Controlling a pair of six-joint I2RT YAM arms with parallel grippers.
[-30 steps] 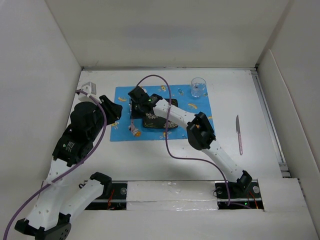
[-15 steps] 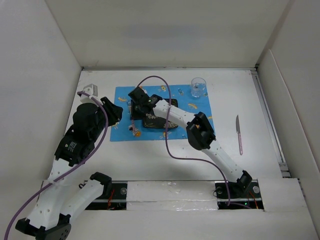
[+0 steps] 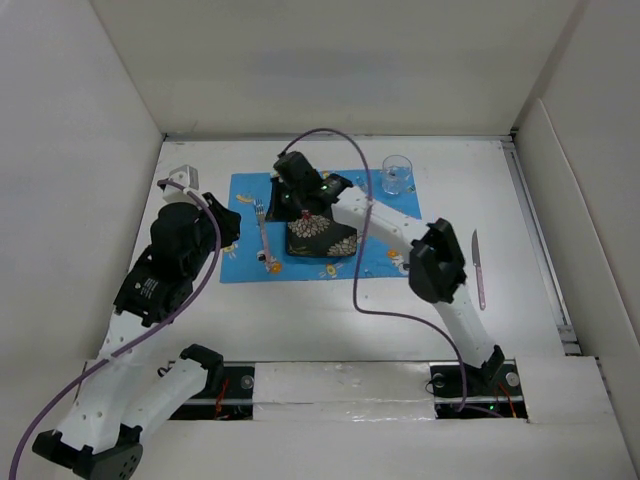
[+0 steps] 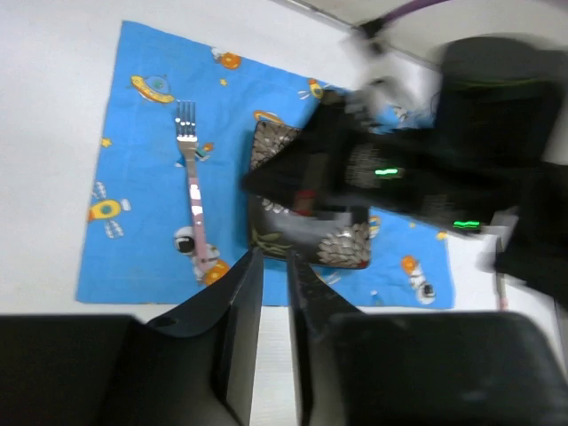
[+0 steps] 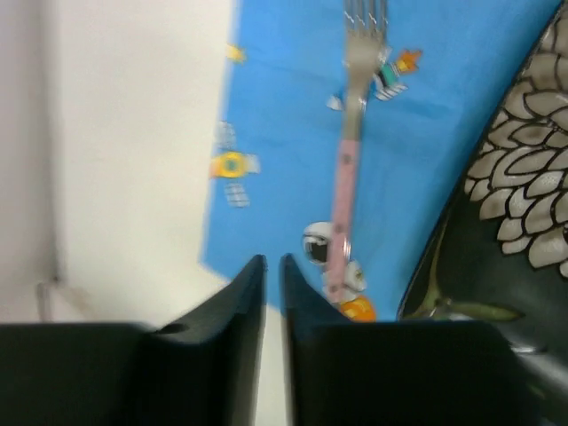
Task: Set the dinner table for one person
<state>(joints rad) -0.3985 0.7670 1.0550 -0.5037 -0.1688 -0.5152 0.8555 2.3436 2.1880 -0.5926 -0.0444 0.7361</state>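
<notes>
Blue mat (image 3: 240,262) lies on the white dinner table (image 3: 300,330). Over its left part the right gripper (image 5: 273,263) hangs with jaws shut, pinching nothing, and the left gripper (image 4: 275,259) is barely parted and empty. A second ago the right gripper covered the fork (image 5: 344,177), which is now bare beside the plate (image 5: 524,204).

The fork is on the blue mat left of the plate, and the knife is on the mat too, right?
Not quite. The fork is on the blue mat left of the plate, but the knife lies off the mat on the white table, as the top view shows.
</notes>
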